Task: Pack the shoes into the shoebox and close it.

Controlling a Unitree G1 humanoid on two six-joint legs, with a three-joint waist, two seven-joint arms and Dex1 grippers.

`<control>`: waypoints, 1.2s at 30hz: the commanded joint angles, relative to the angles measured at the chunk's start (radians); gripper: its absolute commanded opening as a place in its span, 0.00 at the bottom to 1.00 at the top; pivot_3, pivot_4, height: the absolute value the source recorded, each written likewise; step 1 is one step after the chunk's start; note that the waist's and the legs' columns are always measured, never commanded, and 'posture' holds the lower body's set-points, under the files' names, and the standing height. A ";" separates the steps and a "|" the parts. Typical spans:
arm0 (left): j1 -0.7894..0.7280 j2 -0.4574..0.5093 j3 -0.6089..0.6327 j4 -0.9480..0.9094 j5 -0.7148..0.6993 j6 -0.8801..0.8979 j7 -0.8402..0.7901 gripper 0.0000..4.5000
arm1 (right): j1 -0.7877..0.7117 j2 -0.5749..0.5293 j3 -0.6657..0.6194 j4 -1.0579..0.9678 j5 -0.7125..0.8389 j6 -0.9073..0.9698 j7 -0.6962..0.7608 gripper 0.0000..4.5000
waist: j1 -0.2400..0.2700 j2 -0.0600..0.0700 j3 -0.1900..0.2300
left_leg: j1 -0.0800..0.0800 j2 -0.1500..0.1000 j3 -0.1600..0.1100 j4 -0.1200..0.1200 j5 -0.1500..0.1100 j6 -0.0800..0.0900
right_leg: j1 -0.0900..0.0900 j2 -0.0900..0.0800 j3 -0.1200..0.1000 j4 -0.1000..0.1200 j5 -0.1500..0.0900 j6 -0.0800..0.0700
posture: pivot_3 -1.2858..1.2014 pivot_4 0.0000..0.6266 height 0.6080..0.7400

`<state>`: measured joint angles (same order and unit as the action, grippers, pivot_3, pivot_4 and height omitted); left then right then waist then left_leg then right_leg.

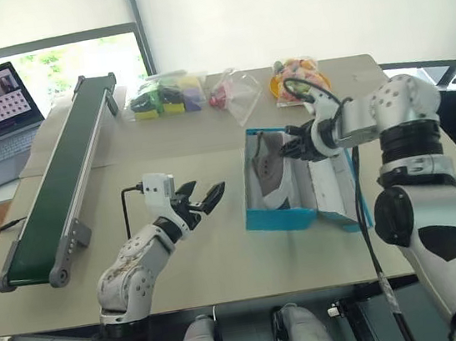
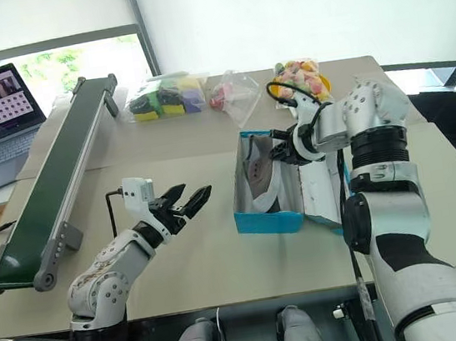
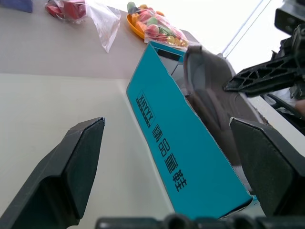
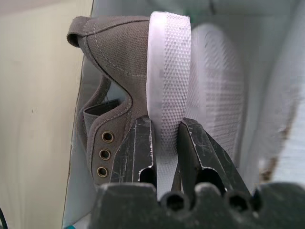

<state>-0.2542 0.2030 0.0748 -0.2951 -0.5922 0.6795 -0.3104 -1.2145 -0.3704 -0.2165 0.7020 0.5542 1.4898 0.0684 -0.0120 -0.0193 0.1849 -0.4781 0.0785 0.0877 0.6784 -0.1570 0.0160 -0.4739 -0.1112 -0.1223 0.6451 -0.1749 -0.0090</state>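
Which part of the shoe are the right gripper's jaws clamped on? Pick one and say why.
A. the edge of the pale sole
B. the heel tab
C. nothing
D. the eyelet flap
A: in the right wrist view the right gripper pinches the ribbed edge of the pale sole of the shoe, which stands on its side in the box.

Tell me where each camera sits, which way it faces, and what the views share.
Head stereo pair: looks forward and down over the table; both arms show, the shoebox right of centre.
Left wrist: looks along the open left tool at the shoebox's turquoise side.
Right wrist: looks into the box; right tool pinches a shoe by its sole.
Shared: shoebox and shoe.
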 commanded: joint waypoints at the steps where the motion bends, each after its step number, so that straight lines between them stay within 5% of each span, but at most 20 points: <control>1: 0.008 -0.010 0.001 -0.016 0.002 -0.023 -0.003 1.00 | -0.033 0.015 0.048 0.069 -0.056 -0.060 0.067 0.08 | 0.001 0.000 0.000 | 0.000 0.000 0.000 0.000 0.000 0.000 | 0.000 0.000 0.000 0.000 0.000 0.000 | 0.52 0.24 0.55; 11: 0.023 -0.031 -0.007 -0.027 0.010 -0.023 0.004 1.00 | -0.022 0.080 0.107 0.245 -0.187 -0.223 0.154 0.08 | 0.000 0.000 0.000 | 0.001 0.000 0.000 0.001 0.000 0.000 | 0.001 0.000 0.000 0.001 0.000 0.000 | 0.52 0.24 0.55; 13: 0.020 -0.025 -0.010 -0.025 0.015 -0.023 -0.002 1.00 | -0.018 0.087 0.079 0.258 -0.190 -0.252 0.142 0.32 | 0.000 0.000 0.000 | 0.002 0.000 -0.001 0.002 -0.001 -0.001 | 0.002 0.000 0.000 0.001 0.000 0.000 | 0.52 0.24 0.55; 23: -0.002 -0.013 -0.011 -0.012 0.012 -0.019 -0.016 1.00 | -0.055 0.061 0.009 0.134 -0.186 -0.248 0.113 0.99 | 0.006 0.000 -0.001 | 0.002 0.000 -0.001 0.002 -0.003 -0.005 | 0.003 0.000 -0.001 0.001 0.000 0.000 | 0.52 0.24 0.55; 36: -0.057 0.023 -0.038 0.051 0.016 -0.019 -0.106 1.00 | 0.194 0.037 -0.240 -0.631 -0.109 0.105 0.029 0.99 | 0.021 0.001 0.000 | -0.001 -0.001 0.000 -0.001 0.000 0.001 | 0.000 -0.001 0.000 0.000 -0.001 0.001 | 0.52 0.24 0.55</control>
<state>-0.2869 0.2156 0.0476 -0.2372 -0.5753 0.6793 -0.3782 -1.0290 -0.3278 -0.4135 0.2117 0.4166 1.5584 0.0927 0.0090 -0.0183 0.1852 -0.4787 0.0774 0.0875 0.6781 -0.1566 0.0166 -0.4741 -0.1121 -0.1224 0.6459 -0.1761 -0.0082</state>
